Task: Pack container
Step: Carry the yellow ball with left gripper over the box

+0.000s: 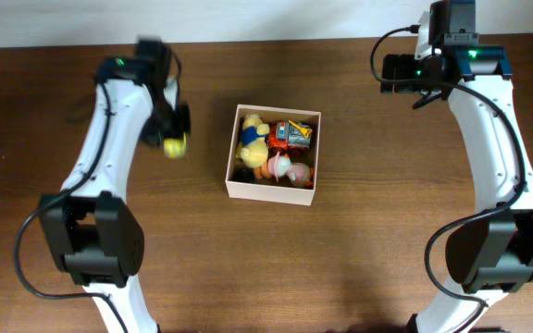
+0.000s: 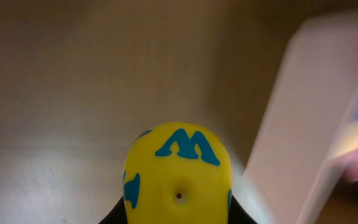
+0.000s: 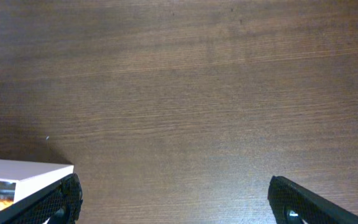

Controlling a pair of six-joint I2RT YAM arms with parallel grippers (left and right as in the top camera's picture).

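The container [image 1: 272,191] is a square white box with a tan interior at the table's middle, holding several small toys. My left gripper [image 1: 173,139] is to the left of it, shut on a yellow toy with blue markings [image 1: 174,145]. In the left wrist view the yellow toy [image 2: 178,174] fills the space between the fingers, and the container's white wall [image 2: 303,118] is blurred at right. My right gripper [image 1: 398,72] is open and empty at the far right of the table. Its wrist view [image 3: 169,205] shows bare wood between the fingers and a corner of the container [image 3: 23,173].
The brown wooden table [image 1: 387,231] surrounds the box. A pale wall edge runs along the back. No loose objects show on the table outside the container.
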